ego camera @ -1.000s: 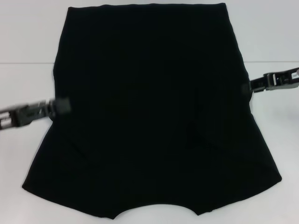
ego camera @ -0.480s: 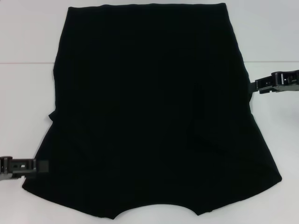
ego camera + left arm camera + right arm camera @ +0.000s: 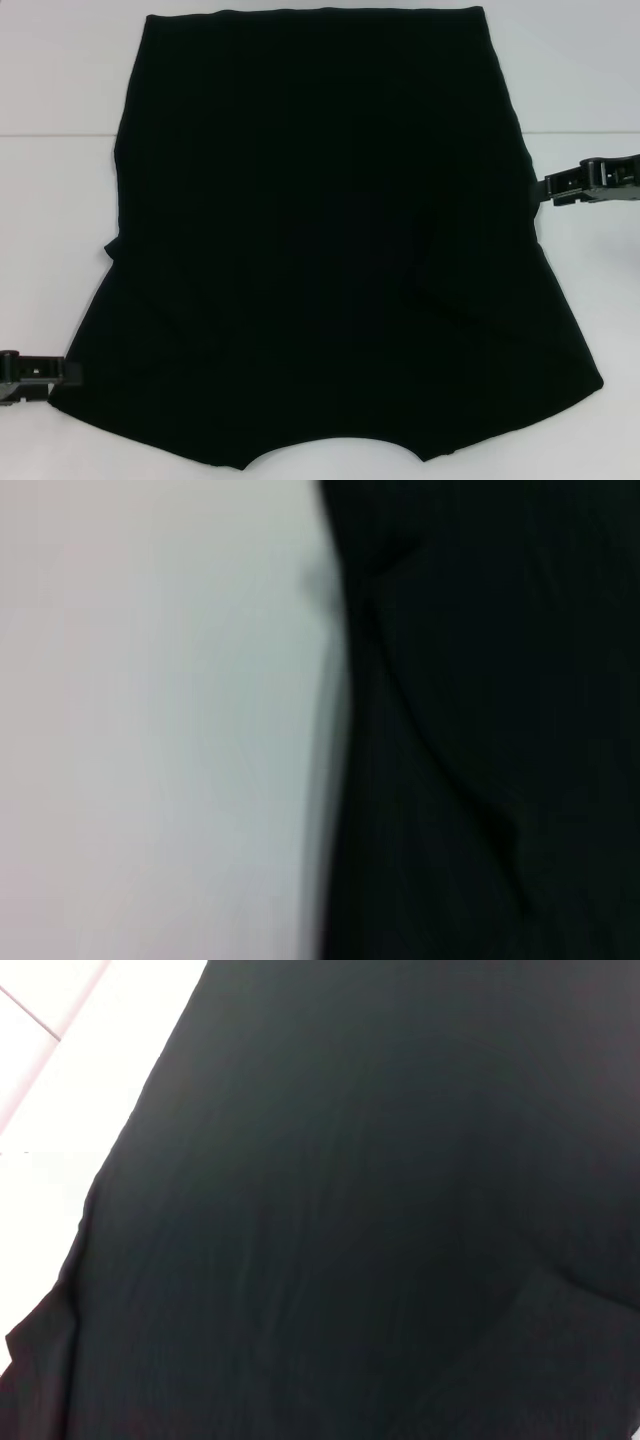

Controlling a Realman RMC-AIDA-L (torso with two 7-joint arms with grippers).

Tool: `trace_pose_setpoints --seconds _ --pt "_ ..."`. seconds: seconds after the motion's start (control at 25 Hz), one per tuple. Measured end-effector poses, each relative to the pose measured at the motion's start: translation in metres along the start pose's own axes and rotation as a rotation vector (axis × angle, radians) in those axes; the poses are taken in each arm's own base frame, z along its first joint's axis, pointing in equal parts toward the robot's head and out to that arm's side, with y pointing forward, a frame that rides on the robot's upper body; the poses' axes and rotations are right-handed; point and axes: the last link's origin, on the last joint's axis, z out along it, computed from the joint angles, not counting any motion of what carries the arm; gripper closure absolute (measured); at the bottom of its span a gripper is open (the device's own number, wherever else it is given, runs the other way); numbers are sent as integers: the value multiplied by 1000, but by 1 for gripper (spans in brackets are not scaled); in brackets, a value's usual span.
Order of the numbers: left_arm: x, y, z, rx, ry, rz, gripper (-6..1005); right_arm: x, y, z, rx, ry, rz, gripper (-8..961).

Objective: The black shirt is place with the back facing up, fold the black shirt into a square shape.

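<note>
Black shirt lies between, perhaps touching, both grippers.

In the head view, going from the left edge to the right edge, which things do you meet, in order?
left gripper → black shirt → right gripper, all on the white table.

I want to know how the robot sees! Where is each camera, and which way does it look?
Head view: up on the robot's head, looking forward and down at the black shirt on the white table; left gripper and right gripper show at its side edges.
Left wrist view: on the left arm, facing the shirt's edge; no fingers show.
Right wrist view: on the right arm, facing the shirt; no fingers show.
All three share shirt and table.
</note>
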Motion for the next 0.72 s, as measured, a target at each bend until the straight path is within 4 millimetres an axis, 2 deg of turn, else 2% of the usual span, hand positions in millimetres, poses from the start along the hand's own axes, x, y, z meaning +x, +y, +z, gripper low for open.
trace_pose_setpoints --seconds 0.28,0.72 --pt "1 -8 7 44 6 -39 340 1 0 1 -4 1 3 489" --pt "2 3 22 13 -36 -11 341 4 -3 -1 -2 0 13 488"
